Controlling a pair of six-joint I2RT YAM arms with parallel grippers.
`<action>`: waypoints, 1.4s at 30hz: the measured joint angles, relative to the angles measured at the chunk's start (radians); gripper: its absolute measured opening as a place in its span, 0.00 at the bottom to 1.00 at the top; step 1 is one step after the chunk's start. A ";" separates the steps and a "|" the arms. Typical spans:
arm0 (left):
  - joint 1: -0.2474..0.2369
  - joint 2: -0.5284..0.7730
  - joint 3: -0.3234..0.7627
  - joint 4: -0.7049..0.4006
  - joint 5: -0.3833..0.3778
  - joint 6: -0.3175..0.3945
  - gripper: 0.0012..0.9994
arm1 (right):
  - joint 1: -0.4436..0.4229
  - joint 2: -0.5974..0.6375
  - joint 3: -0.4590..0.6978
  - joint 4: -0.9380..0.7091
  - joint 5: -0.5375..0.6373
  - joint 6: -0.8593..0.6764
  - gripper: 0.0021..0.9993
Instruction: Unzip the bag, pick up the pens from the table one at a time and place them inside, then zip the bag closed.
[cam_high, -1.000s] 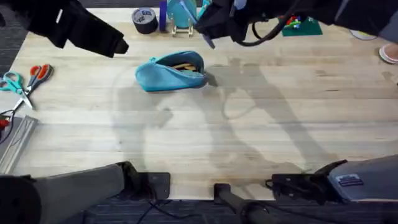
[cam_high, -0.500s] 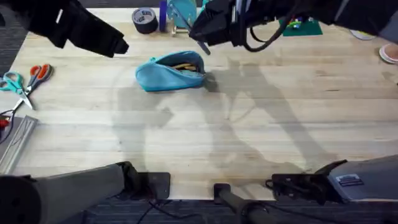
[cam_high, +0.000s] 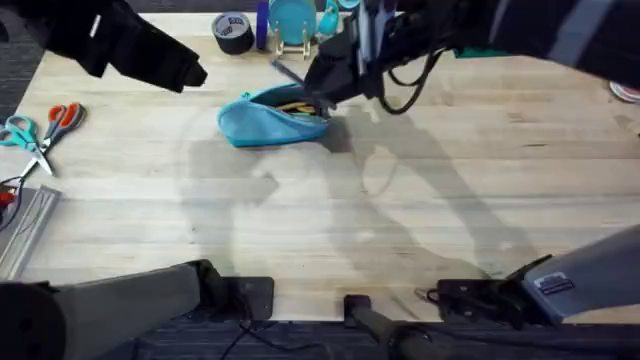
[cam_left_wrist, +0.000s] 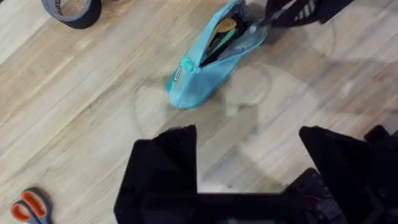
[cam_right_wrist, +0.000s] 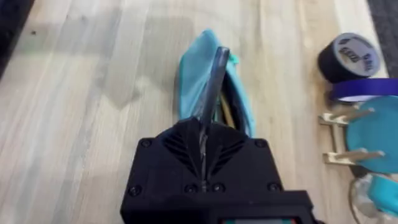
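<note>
The light blue bag (cam_high: 262, 120) lies unzipped on the table (cam_high: 400, 210), far centre, with yellowish and dark things showing in its mouth. My right gripper (cam_high: 328, 86) hovers at the bag's right end, shut on a slim silver-grey pen (cam_high: 288, 74). In the right wrist view the pen (cam_right_wrist: 213, 78) points out from between the fingers over the open bag (cam_right_wrist: 186, 81). My left gripper (cam_high: 190, 72) hangs open and holds nothing, up and to the left of the bag (cam_left_wrist: 208, 68); its black fingers (cam_left_wrist: 165, 171) stand wide apart.
A black tape roll (cam_high: 233, 30) and a round teal stand (cam_high: 293, 20) sit just behind the bag at the far edge. Orange- and teal-handled scissors (cam_high: 40, 125) lie at the left edge, a metal strip (cam_high: 25, 230) below them. Bare wood stretches across the near half.
My right gripper has come down and nearer with the pen, from beside the teal stand to the bag's open mouth. The left arm and the bag have not moved.
</note>
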 joint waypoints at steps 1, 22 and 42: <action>0.000 0.000 0.000 0.000 0.000 0.000 1.00 | 0.007 0.013 0.000 0.000 0.005 -0.010 0.03; 0.000 0.000 0.000 0.000 0.000 0.000 1.00 | 0.088 0.182 0.000 0.172 0.176 -0.045 0.03; 0.000 0.000 0.000 0.000 0.000 0.000 1.00 | 0.090 0.182 0.000 0.159 0.227 0.001 0.03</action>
